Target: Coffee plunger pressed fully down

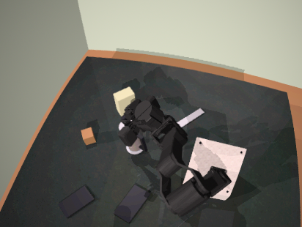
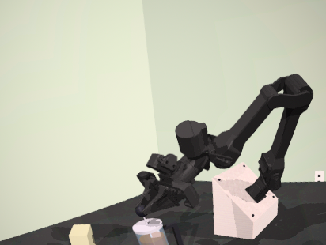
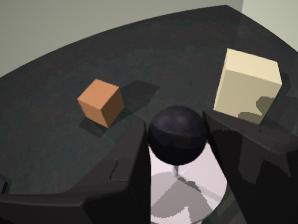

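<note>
Three camera placements: overhead, side-on exterior, and wrist-mounted.

The top view looks steeply down from high above, taking in the dark table point(image 1: 238, 110), its orange rim and the whole arm. The exterior view stands low at table level, facing the arm's side against the pale walls, with the coffee press point(image 2: 147, 233) cut by its bottom edge. The wrist view rides closest, looking down between the gripper point(image 3: 178, 163) fingers. All three share the press and the cream block point(image 1: 123, 100); the orange cube point(image 3: 101, 102) appears in the top and wrist views.
</note>
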